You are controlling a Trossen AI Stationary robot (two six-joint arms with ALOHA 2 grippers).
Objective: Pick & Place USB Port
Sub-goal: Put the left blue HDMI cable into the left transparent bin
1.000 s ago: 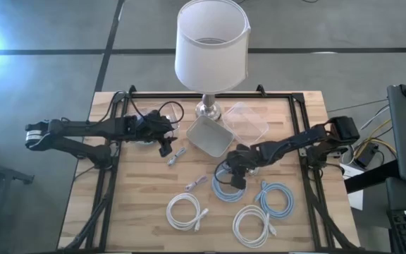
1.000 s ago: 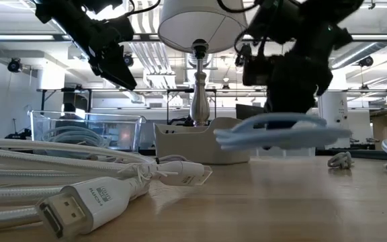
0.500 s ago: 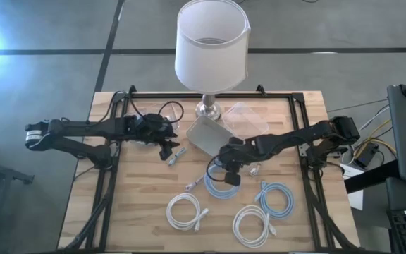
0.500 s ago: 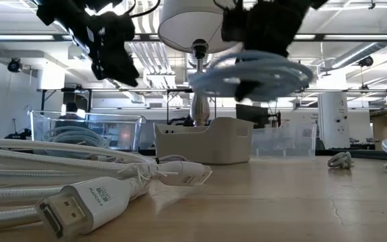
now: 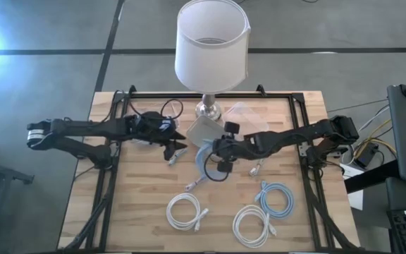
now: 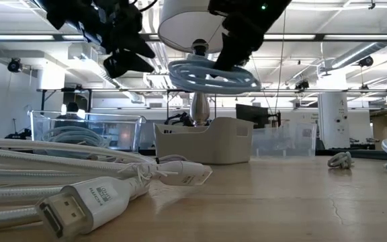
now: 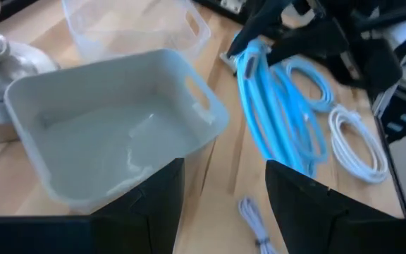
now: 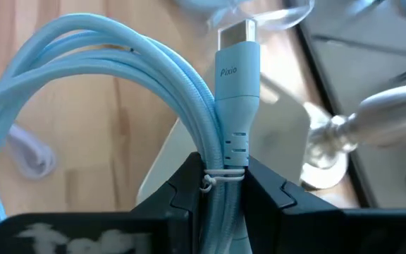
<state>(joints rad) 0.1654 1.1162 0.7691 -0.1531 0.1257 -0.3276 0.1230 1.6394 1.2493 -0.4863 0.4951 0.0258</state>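
A light blue coiled USB cable [image 5: 204,166] is held in my right gripper [image 5: 220,155], just near of the grey bin [image 5: 204,130] by the lamp base. In the low view the coil [image 6: 213,75] hangs well above the bin [image 6: 203,140]. Its plug [image 8: 235,70] sticks out past the fingers. My left gripper [image 5: 177,144] hovers open to the left of the bin; its wrist view shows the bin [image 7: 111,148] and the blue coil [image 7: 280,113] ahead, with a small white cable [image 7: 256,226] on the table below. My right gripper [image 8: 224,168] pinches the blue cable between its two fingers at the tied bundle just behind the plug [image 8: 225,144]. The fingers lie across the gathered strands. The coil is lifted clear of the table and tilts below and beside the fingers.
A clear container [image 5: 244,114] and the lamp [image 5: 211,42] stand at the far edge. Two white coils [image 5: 184,212], [image 5: 252,224] and another blue coil [image 5: 277,199] lie near the near edge. Small white cables [image 5: 194,183], [image 5: 256,169] lie mid-table. A white plug [image 6: 86,198] fills the low view's foreground.
My right gripper has carried the blue coil up and toward the table's left and far side, from the middle of the table to just beside the grey bin. The coil has risen above bin height. My left gripper has shifted slightly toward the bin.
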